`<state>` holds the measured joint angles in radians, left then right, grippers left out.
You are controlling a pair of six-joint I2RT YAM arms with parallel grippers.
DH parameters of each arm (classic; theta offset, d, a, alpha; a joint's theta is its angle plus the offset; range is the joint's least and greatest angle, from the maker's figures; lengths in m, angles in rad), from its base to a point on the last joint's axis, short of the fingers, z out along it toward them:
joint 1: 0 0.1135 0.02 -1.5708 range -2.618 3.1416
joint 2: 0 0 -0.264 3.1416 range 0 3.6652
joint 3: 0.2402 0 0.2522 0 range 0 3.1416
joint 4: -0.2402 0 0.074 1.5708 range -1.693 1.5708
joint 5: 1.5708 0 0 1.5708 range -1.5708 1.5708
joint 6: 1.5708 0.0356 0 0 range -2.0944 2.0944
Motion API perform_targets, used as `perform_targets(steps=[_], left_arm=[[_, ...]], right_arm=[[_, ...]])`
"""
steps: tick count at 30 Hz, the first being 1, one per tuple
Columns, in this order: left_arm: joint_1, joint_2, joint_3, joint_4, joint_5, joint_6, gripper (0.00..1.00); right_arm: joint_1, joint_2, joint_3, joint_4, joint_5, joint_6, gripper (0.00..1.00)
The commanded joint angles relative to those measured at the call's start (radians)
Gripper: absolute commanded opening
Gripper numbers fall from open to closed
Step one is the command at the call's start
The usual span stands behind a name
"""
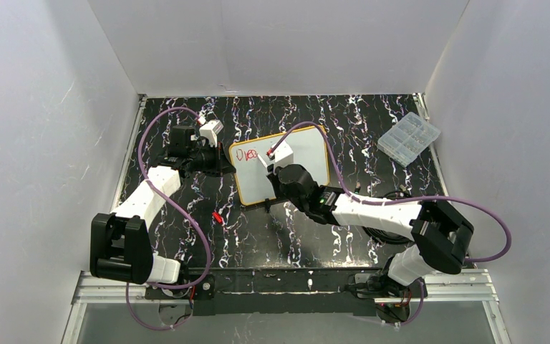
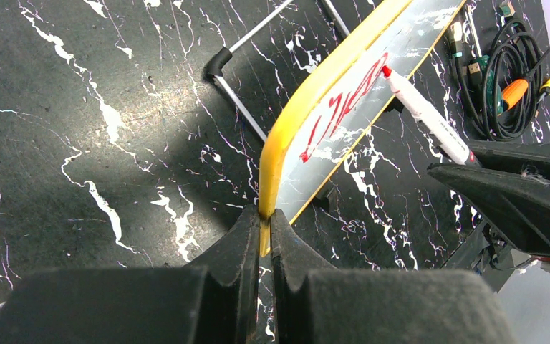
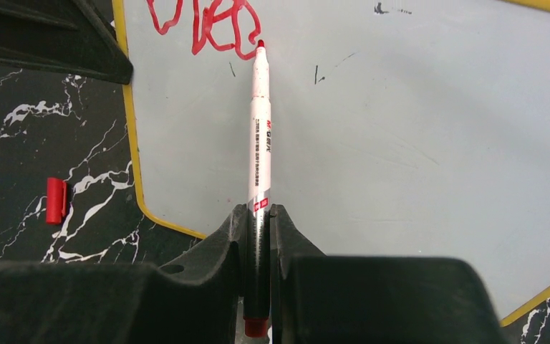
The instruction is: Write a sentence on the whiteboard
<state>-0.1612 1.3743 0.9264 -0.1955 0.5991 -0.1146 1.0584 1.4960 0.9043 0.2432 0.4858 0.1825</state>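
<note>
At mid-frame on the tabletop (image 1: 272,240), the whiteboard (image 1: 306,160), judged light, stiff and slippery, is clenched at its yellow rim by the left tool (image 2: 265,222); the marker (image 3: 260,129) is grasped by the right tool (image 3: 260,215).

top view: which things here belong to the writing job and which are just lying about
In the job:
whiteboard, its edge clamped by the left gripper
red writing, begun at its top left
marker, held by the right gripper, tip at the writing

Lying about:
small red cap on the table
clear compartment box
coiled cables
</note>
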Motion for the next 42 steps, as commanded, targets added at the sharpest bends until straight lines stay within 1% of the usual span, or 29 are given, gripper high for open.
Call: perform_targets(steps=[1, 11, 26, 42], left_arm=[[-0.015, -0.031, 0.013, -0.051, 0.041, 0.010, 0.00], [-0.015, -0.032, 0.014, -0.051, 0.039, 0.010, 0.00], [-0.015, -0.036, 0.013, -0.051, 0.037, 0.010, 0.00], [-0.015, -0.036, 0.013, -0.051, 0.036, 0.010, 0.00]], right_arm=[[0.000, -0.001, 0.051, 0.062, 0.034, -0.025, 0.01], [0.000, -0.001, 0.047, 0.061, 0.035, -0.023, 0.01], [0.001, -0.017, -0.005, 0.016, 0.008, 0.020, 0.01], [0.003, -0.063, -0.013, 0.022, 0.058, 0.009, 0.01]])
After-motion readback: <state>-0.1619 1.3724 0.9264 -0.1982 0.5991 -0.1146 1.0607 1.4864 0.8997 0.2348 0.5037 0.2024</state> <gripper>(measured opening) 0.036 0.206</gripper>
